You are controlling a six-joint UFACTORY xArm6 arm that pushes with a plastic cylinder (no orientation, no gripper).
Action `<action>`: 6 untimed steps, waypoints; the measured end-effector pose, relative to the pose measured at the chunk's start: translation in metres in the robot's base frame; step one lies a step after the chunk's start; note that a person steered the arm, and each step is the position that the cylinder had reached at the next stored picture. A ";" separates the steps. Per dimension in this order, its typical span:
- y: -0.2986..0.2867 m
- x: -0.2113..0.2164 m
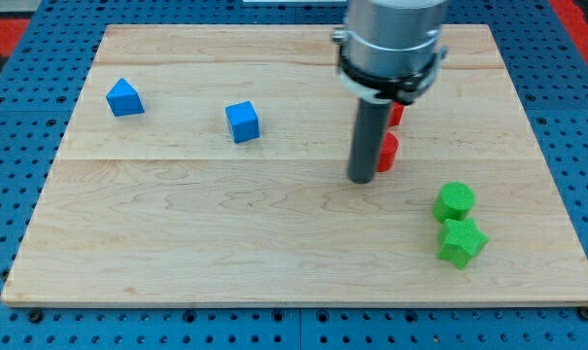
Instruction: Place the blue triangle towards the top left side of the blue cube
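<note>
The blue triangle (124,97) lies near the board's upper left. The blue cube (243,122) sits to its right and slightly lower, with a clear gap between them. My tip (361,179) rests on the board right of centre, well to the right of the blue cube and far from the blue triangle. It touches neither blue block.
Two red blocks (388,153), (396,113) sit just right of the rod, partly hidden by it. A green cylinder (455,201) and a green star-shaped block (462,242) lie at the lower right. The wooden board (177,243) lies on a blue pegboard.
</note>
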State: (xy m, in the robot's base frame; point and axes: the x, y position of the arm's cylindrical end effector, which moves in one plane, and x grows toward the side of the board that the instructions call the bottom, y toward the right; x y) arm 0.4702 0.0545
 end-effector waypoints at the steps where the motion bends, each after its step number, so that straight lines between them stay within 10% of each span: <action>1: -0.109 -0.003; 4: -0.328 -0.085; 6: -0.260 -0.111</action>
